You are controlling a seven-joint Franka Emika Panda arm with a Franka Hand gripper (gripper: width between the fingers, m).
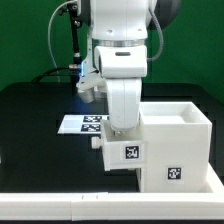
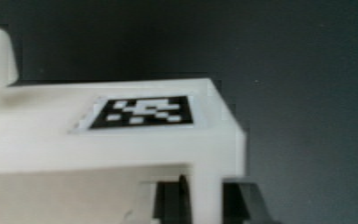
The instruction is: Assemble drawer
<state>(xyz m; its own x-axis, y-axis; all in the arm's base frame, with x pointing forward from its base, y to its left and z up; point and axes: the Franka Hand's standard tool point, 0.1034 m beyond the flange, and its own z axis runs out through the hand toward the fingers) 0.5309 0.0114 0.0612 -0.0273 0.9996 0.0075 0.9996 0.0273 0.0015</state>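
The large white cube shell (image 1: 178, 142) stands at the exterior view's right, its hollow side up and a tag on its front. A small white tray (image 1: 127, 153) with a tag sits against the shell's left side. My gripper (image 1: 118, 136) comes straight down onto this tray. In the wrist view the tray's tagged side (image 2: 149, 111) fills the middle, and my gripper (image 2: 206, 203) is shut on a thin white wall of the tray, with a dark finger (image 2: 171, 203) on each side. The second tray is not in view.
The marker board (image 1: 82, 124) lies flat on the black table, left of and behind the tray. A white rim (image 1: 60, 205) runs along the table's front edge. A black cable stand (image 1: 72, 40) is at the back left.
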